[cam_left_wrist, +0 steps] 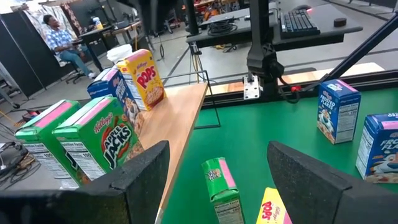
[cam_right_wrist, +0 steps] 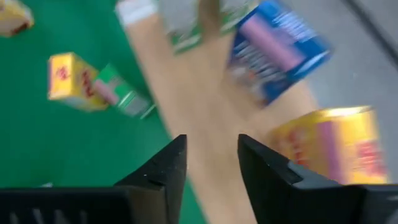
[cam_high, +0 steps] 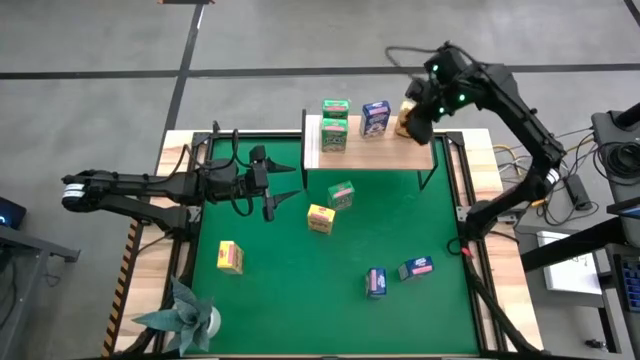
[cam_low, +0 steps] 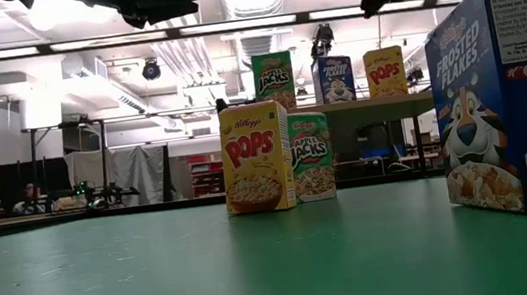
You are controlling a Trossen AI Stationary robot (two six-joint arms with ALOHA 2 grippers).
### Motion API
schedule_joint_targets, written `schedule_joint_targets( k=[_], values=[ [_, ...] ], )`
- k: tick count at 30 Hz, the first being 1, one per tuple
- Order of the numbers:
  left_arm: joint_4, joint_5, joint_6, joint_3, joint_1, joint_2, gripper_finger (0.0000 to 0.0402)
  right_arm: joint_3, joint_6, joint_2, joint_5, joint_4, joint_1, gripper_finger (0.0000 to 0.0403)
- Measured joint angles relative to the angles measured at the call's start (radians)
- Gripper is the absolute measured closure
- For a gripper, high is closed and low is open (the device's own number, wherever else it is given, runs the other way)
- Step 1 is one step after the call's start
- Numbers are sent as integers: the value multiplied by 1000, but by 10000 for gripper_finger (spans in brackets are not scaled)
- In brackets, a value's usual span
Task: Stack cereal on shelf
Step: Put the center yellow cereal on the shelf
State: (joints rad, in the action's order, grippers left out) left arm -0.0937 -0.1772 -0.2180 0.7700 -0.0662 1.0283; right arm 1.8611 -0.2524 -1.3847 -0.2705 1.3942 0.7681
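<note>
While right gripper (cam_high: 418,125) is closing, yellow cereal box (cam_right_wrist: 333,149) stands beside it on shelf (cam_high: 392,150).

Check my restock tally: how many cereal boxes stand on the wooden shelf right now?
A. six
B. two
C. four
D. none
C: on the shelf stand two green boxes, a blue box and a yellow box; five others remain on the mat.

The shelf (cam_high: 390,147) is showing pale, smooth wood grain. The cereal boxes (cam_low: 257,157) are looking like glossy printed cardboard, sitting on a matt green mat (cam_high: 300,290).
</note>
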Motion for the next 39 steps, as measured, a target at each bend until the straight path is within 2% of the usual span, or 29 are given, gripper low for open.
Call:
schedule_joint_targets(
  k=[7, 11, 15, 19, 25, 39],
  values=[
    [-1, 0, 0, 0, 0, 0, 148, -166, 56, 17, 35, -5, -108, 344],
    [0, 0, 0, 0, 0, 0, 148, -273, 114, 15, 259, -47, -147, 386],
    [4, 0, 0, 0, 0, 0, 148, -347, 179, 16, 534, -65, -151, 391],
    [5, -1, -1, 0, 0, 0, 148, -378, 182, 22, 666, -110, -145, 390],
    [5, -1, -1, 0, 0, 0, 148, -392, 124, 24, 691, -200, -133, 390],
    [5, -5, -1, 0, 0, 0, 147, -396, 43, 23, 719, -241, -86, 390]
  ],
)
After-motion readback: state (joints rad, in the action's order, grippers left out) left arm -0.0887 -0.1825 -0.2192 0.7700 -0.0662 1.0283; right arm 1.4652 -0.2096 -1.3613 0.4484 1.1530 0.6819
